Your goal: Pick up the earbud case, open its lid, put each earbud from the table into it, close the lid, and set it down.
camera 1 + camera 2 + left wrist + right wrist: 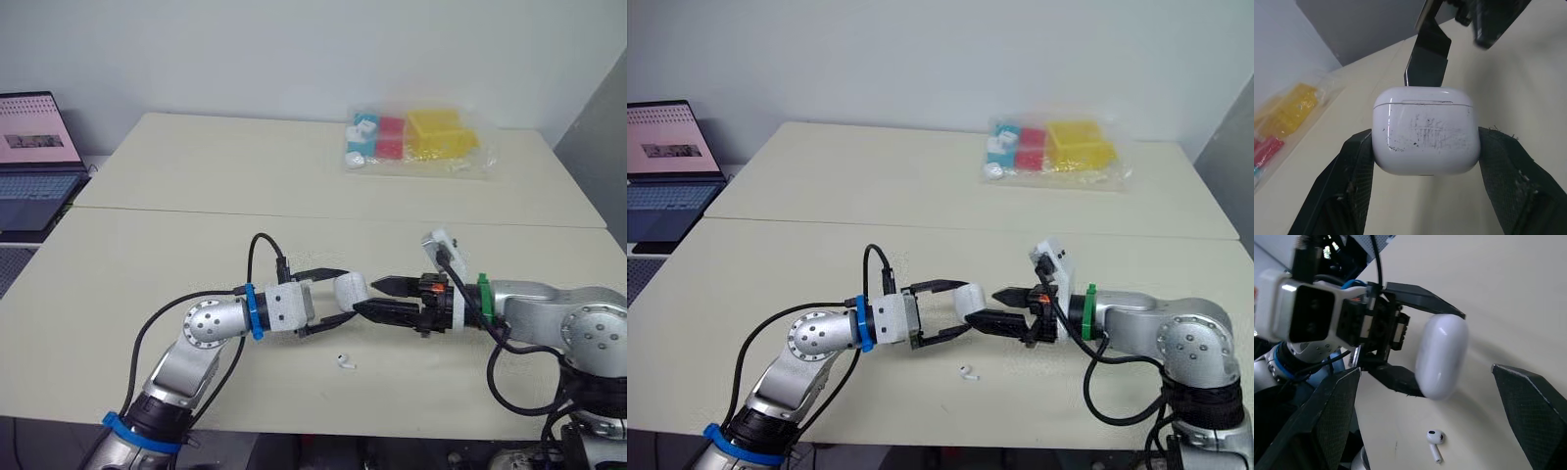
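My left gripper (343,294) is shut on the white earbud case (351,290), holding it by its two sides a little above the table (176,245). In the left wrist view the case (1425,129) has scuffed black marks and its lid seam is closed. My right gripper (367,295) is open and faces the case from the right, one finger above its end and one below. I cannot tell whether they touch it. One white earbud (344,361) lies on the table just in front of the case, also seen as the earbud (1435,439) in the right wrist view.
A clear plastic bag (416,139) with yellow, red and blue items lies at the back right of the table. An open laptop (34,162) stands off the table's left side. A seam (294,213) crosses the table ahead of the grippers.
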Tool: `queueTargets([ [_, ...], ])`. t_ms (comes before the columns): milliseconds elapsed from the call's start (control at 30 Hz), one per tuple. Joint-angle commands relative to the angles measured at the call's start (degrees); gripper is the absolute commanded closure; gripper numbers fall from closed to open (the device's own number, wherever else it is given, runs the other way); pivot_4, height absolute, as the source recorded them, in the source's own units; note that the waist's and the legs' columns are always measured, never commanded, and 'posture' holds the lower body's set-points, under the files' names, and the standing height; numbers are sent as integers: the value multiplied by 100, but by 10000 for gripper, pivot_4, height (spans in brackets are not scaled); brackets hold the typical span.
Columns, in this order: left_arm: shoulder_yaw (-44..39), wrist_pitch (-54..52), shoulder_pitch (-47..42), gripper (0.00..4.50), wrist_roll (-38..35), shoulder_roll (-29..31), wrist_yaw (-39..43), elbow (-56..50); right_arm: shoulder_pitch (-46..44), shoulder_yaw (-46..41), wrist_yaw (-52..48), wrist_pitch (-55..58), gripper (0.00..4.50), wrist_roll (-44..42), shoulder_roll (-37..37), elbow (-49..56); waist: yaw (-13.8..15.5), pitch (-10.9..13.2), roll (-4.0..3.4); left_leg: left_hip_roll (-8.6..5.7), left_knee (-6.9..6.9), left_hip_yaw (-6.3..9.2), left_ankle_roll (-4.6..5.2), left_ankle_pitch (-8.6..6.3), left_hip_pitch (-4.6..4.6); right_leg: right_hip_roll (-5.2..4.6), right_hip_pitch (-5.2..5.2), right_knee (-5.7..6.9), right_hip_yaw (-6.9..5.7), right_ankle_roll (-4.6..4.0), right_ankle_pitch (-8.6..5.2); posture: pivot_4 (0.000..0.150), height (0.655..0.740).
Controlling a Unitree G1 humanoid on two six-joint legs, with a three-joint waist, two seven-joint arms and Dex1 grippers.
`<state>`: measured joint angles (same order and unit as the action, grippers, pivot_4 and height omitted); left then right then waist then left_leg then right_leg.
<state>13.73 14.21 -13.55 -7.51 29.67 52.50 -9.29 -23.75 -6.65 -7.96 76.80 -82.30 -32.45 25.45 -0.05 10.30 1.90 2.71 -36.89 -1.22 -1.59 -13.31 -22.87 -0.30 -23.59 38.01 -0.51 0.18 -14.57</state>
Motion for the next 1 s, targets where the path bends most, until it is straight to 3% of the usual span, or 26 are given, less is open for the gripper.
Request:
queueTargets([
  [33, -38, 358, -142, 17434, -14, -55, 21, -9, -61, 128, 579, -191, 0, -636, 66, -93, -7, 0, 0, 0, -2, -1, 0, 0, -1, 0, 0, -1, 1, 2, 1, 1500, 7389],
  [367, -83, 519, -146, 17434, -7, -42, -43, -38, -122, 624, 1027, -569, 0, -1127, -43, -400, -10, 0, 0, 2, -2, 0, 1, -1, 0, 6, -1, -1, -1, 3, 2, 1500, 7389],
  [500, -112, 428, -104, 17434, -78, 5, -32, -110, -163, 718, 990, -714, 8717, -1147, 1, -501, -10, 0, 0, 3, -2, 0, 1, -1, -1, 6, -1, -1, -1, 3, 2, 1500, 7389],
  [767, -123, 377, -65, 17434, -170, -13, -39, -195, -144, 843, 921, -803, 37303, -1240, -29, -580, -10, 0, 0, 6, -1, 0, 2, -1, -2, 6, -2, -4, -1, 3, 2, 1500, 7389],
  [1000, -126, 289, -90, 17434, -272, -43, 1, -244, -138, 876, 894, -836, 37314, -1290, -49, -610, -10, 0, -1, 7, 0, 1, 2, -1, -2, 6, -3, -3, -1, 3, 1, 1500, 7389],
])
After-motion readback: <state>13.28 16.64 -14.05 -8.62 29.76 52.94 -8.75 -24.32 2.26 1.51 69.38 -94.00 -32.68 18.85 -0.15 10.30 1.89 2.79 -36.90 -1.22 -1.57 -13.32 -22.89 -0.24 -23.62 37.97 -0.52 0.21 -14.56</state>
